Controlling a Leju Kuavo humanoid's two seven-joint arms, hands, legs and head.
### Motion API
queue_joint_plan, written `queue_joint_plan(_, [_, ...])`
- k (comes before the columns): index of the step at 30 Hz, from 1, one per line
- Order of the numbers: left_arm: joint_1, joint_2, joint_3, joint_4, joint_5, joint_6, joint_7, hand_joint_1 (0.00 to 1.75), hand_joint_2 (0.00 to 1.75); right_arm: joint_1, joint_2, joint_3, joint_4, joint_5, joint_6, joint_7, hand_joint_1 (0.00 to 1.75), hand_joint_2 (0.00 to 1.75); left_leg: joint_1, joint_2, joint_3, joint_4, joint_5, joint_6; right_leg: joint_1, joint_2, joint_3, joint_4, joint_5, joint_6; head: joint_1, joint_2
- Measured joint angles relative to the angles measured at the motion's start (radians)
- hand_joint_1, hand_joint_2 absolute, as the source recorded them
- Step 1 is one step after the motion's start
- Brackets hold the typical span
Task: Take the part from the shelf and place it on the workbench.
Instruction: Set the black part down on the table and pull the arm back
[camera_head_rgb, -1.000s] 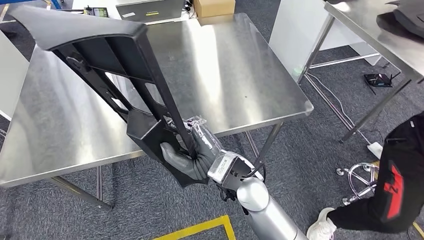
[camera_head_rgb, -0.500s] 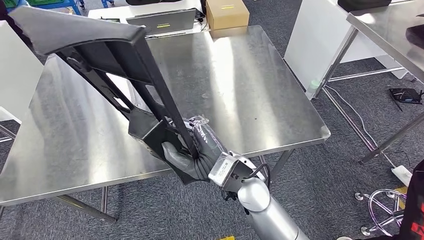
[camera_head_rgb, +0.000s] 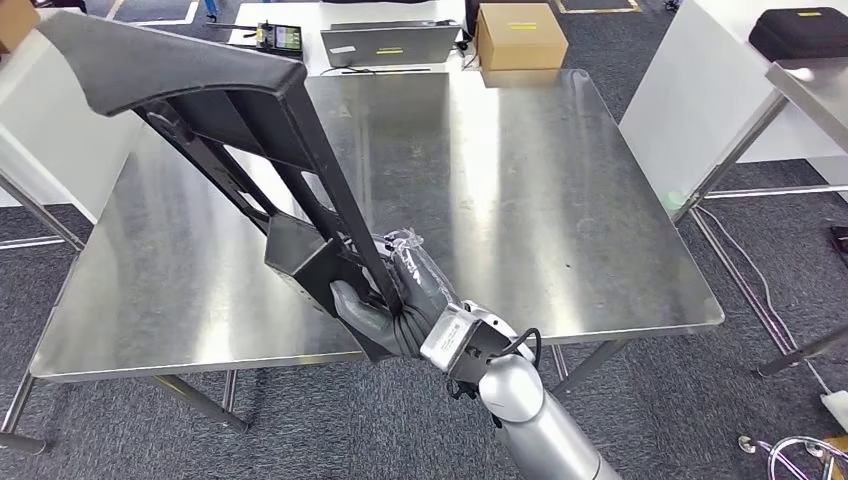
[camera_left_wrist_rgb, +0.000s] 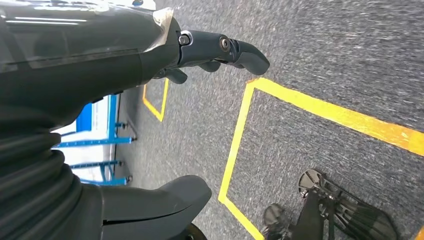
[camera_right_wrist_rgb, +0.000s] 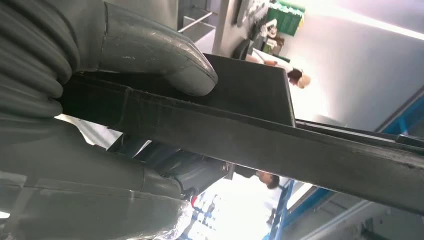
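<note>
A long black plastic part (camera_head_rgb: 250, 130) with ribs and cut-outs tilts up and to the left above the steel workbench (camera_head_rgb: 520, 200). My right hand (camera_head_rgb: 385, 305) grips its lower end near the bench's front edge; the thumb (camera_right_wrist_rgb: 165, 55) presses on the black bar (camera_right_wrist_rgb: 260, 145) in the right wrist view. My left hand (camera_left_wrist_rgb: 150, 55) hangs over the grey carpet with its fingers (camera_left_wrist_rgb: 235, 47) apart and nothing in it.
A cardboard box (camera_head_rgb: 520, 35), a laptop (camera_head_rgb: 385, 42) and a small device (camera_head_rgb: 278, 38) lie beyond the bench's far edge. A white desk behind a second steel table (camera_head_rgb: 810, 85) carries a black case at the right. Yellow floor tape (camera_left_wrist_rgb: 320, 107) marks the carpet.
The whole view has shifted as the camera moved: the workbench now sits more centred. The person at the right has dropped out of view. My right hand keeps its hold on the part.
</note>
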Motion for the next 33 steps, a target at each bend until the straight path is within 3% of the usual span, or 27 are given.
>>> queue_joint_plan(1, [0.001, 0.0, 0.0, 0.0, 0.0, 0.001, 0.0, 0.0, 1.75, 0.003, -0.003, -0.001, 0.0, 0.001, 0.0, 0.0, 1.75, 1.75, 0.0, -0.009, 0.0, 0.0, -0.001, 0.0, -0.003, 0.001, -0.018, 0.024, 0.0, 0.006, 0.0, 0.0])
queue_joint_plan(2, [0.001, -0.001, 0.0, 0.0, 0.0, 0.001, 0.0, 0.0, 1.75, 0.005, -0.005, -0.001, 0.0, 0.003, -0.001, 0.0, 1.75, 1.75, 0.001, -0.017, 0.002, 0.0, -0.002, 0.0, -0.005, 0.002, -0.017, 0.005, 0.017, 0.016, 0.0, 0.0])
queue_joint_plan(4, [0.002, -0.003, 0.0, 0.0, 0.0, 0.001, 0.0, 0.0, 1.75, 0.004, -0.006, -0.001, 0.0, 0.011, -0.004, -0.002, 1.75, 1.75, 0.002, -0.03, 0.006, 0.001, -0.005, -0.004, -0.011, 0.005, 0.035, -0.128, 0.081, 0.034, 0.0, 0.0])
queue_joint_plan(6, [0.002, -0.005, 0.0, 0.0, 0.0, -0.003, 0.0, 0.0, 1.75, 0.001, -0.004, -0.001, 0.002, 0.018, -0.007, -0.004, 1.75, 1.75, -0.002, -0.038, 0.008, 0.003, -0.01, -0.013, -0.012, 0.01, 0.086, -0.241, 0.129, 0.032, 0.0, 0.0])
queue_joint_plan(7, [0.003, -0.005, 0.0, 0.0, 0.001, -0.007, 0.0, 0.0, 1.75, 0.0, -0.002, -0.001, 0.003, 0.021, -0.008, -0.005, 1.75, 1.75, -0.004, -0.038, 0.008, 0.004, -0.012, -0.014, -0.012, 0.013, 0.097, -0.263, 0.138, 0.026, 0.0, 0.0])
queue_joint_plan(9, [0.005, -0.006, 0.0, 0.0, 0.001, -0.014, 0.0, 0.0, 1.75, -0.002, 0.002, -0.001, 0.008, 0.027, -0.011, -0.006, 1.75, 1.75, -0.005, -0.035, 0.009, 0.005, -0.015, -0.011, -0.011, 0.016, 0.099, -0.267, 0.142, 0.017, -0.001, 0.0])
queue_joint_plan(12, [0.006, -0.01, 0.0, 0.0, 0.0, -0.02, 0.0, 0.0, 1.75, -0.007, 0.006, -0.001, 0.012, 0.031, -0.014, -0.006, 1.75, 1.75, -0.004, -0.032, 0.014, 0.001, -0.015, -0.008, -0.007, 0.02, 0.1, -0.268, 0.143, 0.016, -0.001, 0.0])
queue_joint_plan(18, [0.006, -0.012, -0.001, 0.0, -0.003, -0.024, 0.0, 0.0, 1.75, -0.012, 0.007, -0.004, 0.023, 0.047, -0.025, -0.006, 1.75, 1.75, -0.001, -0.029, 0.018, -0.006, -0.013, -0.019, -0.004, 0.022, 0.1, -0.267, 0.14, 0.011, -0.002, 0.0])
queue_joint_plan(23, [0.006, -0.015, -0.001, 0.0, -0.01, -0.001, 0.0, 0.0, 1.75, -0.026, 0.009, -0.003, 0.03, 0.142, -0.089, 0.019, 1.75, 1.75, 0.0, -0.029, 0.018, -0.007, -0.015, -0.028, -0.003, 0.022, 0.1, -0.266, 0.14, 0.01, -0.001, 0.0])
queue_joint_plan(33, [0.006, -0.024, -0.002, 0.0, -0.019, 0.014, 0.0, 0.0, 1.75, -0.154, 0.056, 0.036, 0.121, 0.327, -0.174, 0.106, 1.75, 1.75, -0.002, -0.029, 0.01, -0.006, -0.013, -0.028, -0.005, 0.022, 0.096, -0.269, 0.142, 0.009, -0.001, 0.0])
